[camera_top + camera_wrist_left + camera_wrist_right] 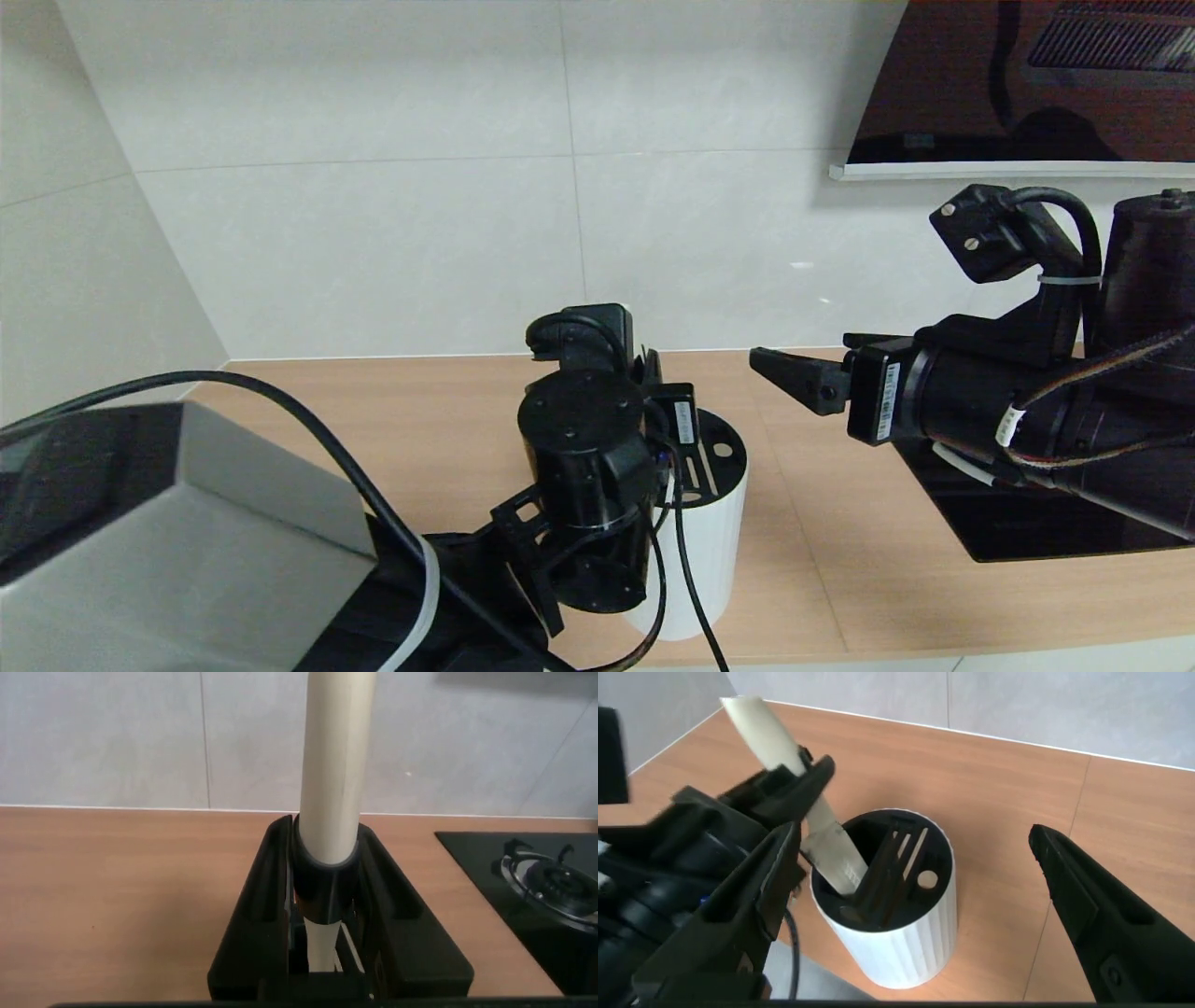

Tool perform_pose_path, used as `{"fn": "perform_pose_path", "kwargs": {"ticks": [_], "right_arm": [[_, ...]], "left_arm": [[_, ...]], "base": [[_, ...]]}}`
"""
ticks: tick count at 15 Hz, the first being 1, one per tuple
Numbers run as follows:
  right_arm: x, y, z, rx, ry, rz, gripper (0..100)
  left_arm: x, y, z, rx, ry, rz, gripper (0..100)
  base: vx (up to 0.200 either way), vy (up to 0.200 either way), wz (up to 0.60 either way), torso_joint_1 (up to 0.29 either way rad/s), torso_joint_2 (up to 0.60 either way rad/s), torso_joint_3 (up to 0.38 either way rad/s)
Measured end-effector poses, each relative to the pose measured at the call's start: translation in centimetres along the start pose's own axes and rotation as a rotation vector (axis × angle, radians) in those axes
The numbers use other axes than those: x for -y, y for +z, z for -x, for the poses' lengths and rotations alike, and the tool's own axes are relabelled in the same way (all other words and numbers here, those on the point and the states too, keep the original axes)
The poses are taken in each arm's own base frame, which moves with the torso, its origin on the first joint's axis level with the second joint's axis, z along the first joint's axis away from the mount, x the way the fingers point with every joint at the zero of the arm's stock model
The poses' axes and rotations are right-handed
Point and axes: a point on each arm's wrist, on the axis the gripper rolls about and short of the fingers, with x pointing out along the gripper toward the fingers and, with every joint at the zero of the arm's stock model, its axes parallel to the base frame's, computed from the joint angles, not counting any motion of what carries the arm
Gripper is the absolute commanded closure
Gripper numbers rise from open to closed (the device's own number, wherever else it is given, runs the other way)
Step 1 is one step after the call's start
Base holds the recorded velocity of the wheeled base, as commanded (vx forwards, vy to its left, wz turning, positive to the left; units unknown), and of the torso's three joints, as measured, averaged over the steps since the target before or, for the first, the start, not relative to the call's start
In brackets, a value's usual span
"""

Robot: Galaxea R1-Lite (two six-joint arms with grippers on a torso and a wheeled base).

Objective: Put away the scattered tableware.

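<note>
my left gripper [799, 812] is clamped on a knife [766, 728] by its cream handle [336, 756], just above the grey collar where handle meets blade, so the grip sits close to the weight and the blade [836, 859] cannot swing as i steer it. i hold it steeply tilted with the point down, over the white holder [719, 523] that stands on the wooden counter [420, 411] near its front edge. the tip looks to be already inside the rim, in the open pocket beside the black slotted insert [896, 873], though how deep it goes i cannot tell because the rim hides it. the tilt, i judge, comes from my wrist reaching in from the side rather than from straight above; before i let go i would want the knife more upright so the blade slides down instead of wedging against the insert or tipping the light-looking holder. my right gripper [812, 364] hangs with its fingers spread wide and nothing between them, off to the holder's right and above the counter by the edge of the black hob [1027, 523], well apart from the knife. it is placed there, i think, to stay out of the blade's path and be ready to steady the holder if it shifts. the step in hand is seating this knife; the release is not yet done.
</note>
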Motion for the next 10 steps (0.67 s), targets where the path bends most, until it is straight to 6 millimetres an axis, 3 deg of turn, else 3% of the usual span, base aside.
{"fn": "perform_pose_path", "kwargs": {"ticks": [4,10], "right_arm": [[0.0,0.0,0.0,0.0,0.0,0.0,0],[0.0,-0.1,0.0,-0.002,0.0,0.001,0]], "left_arm": [[0.4,-2.5,0.3,-0.042,-0.015,-0.042,100],[0.3,-4.4,0.2,-0.078,-0.017,-0.076,100]], "base": [[0.0,0.0,0.0,0.0,0.0,0.0],[0.0,0.0,0.0,0.0,0.0,0.0]]}}
